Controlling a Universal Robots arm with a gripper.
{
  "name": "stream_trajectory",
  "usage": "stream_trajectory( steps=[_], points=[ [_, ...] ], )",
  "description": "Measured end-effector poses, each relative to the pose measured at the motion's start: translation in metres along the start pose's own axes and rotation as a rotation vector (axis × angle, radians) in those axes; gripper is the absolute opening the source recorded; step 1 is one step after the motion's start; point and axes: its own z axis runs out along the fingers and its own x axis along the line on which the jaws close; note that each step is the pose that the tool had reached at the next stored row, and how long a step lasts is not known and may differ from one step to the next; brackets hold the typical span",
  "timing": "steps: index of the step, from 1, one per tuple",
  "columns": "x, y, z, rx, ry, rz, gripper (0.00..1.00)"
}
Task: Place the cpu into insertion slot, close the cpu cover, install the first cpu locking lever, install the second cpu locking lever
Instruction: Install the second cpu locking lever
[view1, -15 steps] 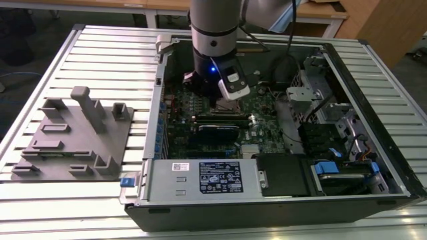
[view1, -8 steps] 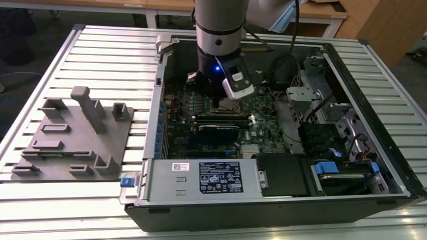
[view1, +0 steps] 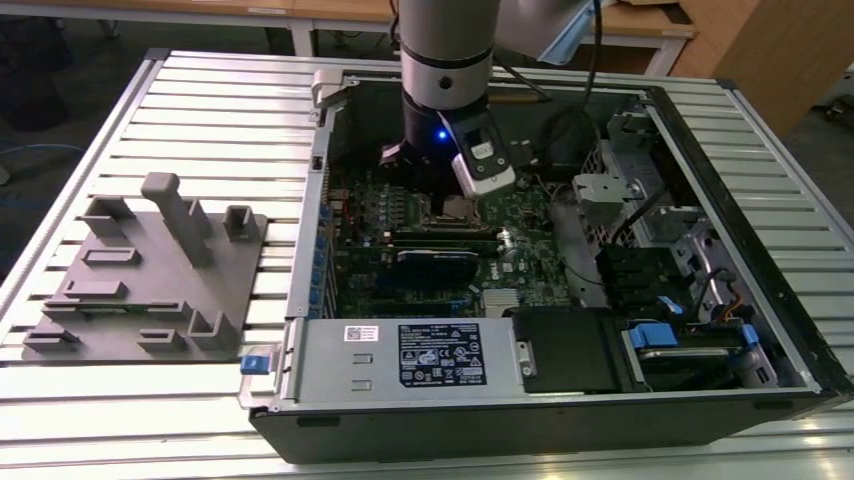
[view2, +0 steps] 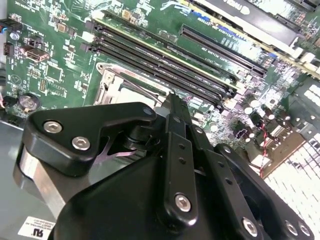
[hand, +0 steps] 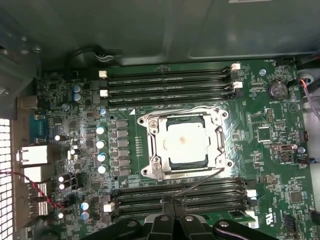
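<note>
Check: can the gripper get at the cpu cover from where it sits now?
Probably yes. In the first wrist view the gripper sits just past the memory slots beside the cpu cover, which lies flat over the cpu; nothing stands above it.

silvery cpu (hand: 187, 142) sits flat in the insertion slot (hand: 165, 121), metal cpu cover (hand: 155, 142) closed around it.

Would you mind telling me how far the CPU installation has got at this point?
Done, it seems: the cpu sits in its socket and the cpu cover lies flat around it. In hand: the tool is at the free end of one locking lever, which angles away from the cover, unlatched. The opposite lever lies along the cover's edge; whether it is hooked is unclear. Left: at least the angled lever.
</note>
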Motion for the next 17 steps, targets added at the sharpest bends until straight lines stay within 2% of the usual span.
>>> stream_trajectory(
  steps=[7, 17],
  points=[
    [0.0008, 0.0049, 0.0089, 0.0106, -0.0007, -0.001, 0.1],
    [0.0053, 0.0036, 0.0217, 0.0117, 0.0021, -0.001, 0.1]
  ],
)
